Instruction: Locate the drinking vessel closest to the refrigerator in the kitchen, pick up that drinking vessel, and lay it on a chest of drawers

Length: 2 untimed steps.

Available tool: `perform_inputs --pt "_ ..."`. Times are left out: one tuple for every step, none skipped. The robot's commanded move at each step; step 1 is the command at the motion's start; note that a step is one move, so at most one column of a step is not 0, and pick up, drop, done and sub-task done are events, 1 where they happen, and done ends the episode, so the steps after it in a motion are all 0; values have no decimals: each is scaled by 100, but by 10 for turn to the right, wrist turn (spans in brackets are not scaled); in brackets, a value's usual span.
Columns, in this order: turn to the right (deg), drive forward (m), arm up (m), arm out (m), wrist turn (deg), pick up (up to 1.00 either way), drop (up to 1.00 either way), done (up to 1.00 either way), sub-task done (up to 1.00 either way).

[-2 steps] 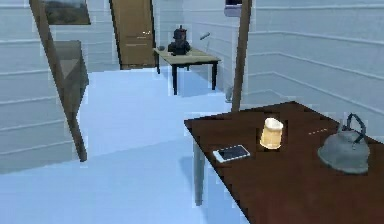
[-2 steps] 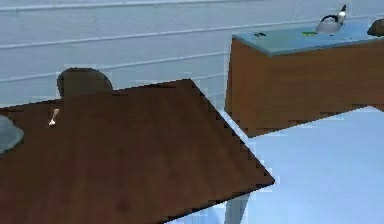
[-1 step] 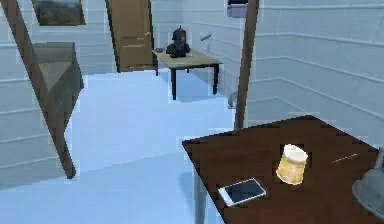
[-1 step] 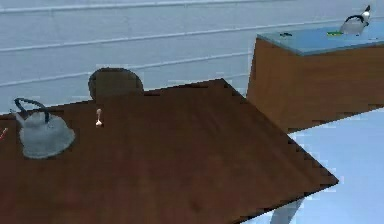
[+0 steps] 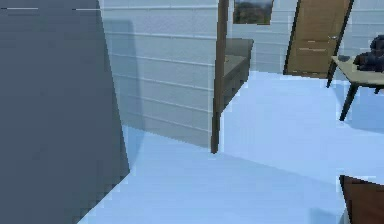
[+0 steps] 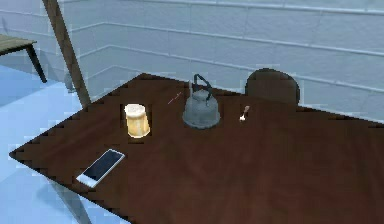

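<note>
- In the arm side view I saw a dark brown table [image 6: 300, 170] taking up most of the lower part of the picture.
- The drinking vessel, an amber mug [image 6: 137, 121] with a pale top, stood upright on that table toward its left end, well in from the edges.
- A grey kettle [image 6: 201, 107] with an upright handle stood to the right of the mug, near it but apart.
- A phone [image 6: 101, 167] lay flat near the table's front left edge, below the mug in the picture and not touching it.
- A small pale object [image 6: 243, 114] lay to the right of the kettle; it was too small for me to name.
- The rounded back of a dark chair [image 6: 272, 87] rose behind the table's far edge, against a white plank wall [image 6: 300, 45].
- A wooden post [image 6: 68, 50] leaned up the view's left side, with the end of another table [image 6: 15, 45] beyond it.
- I could not tell the state of the gripper's fingers.
- In the forward view a dark grey panel [image 5: 50, 110] stood at the left, beside a white plank wall section [image 5: 165, 80] ending at a wooden upright [image 5: 219, 75].
- Farther off were a brown door [image 5: 318, 38] and a framed picture [image 5: 253, 11] on the wall.
- A side table [image 5: 355, 72] stood at the right, on the pale blue floor [image 5: 270, 140].
</note>
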Motion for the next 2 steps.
perform_inputs --pt "-120 0 0 0 0 0 0 0 0" --pt "0 0 50 0 0 0 0 0 0"
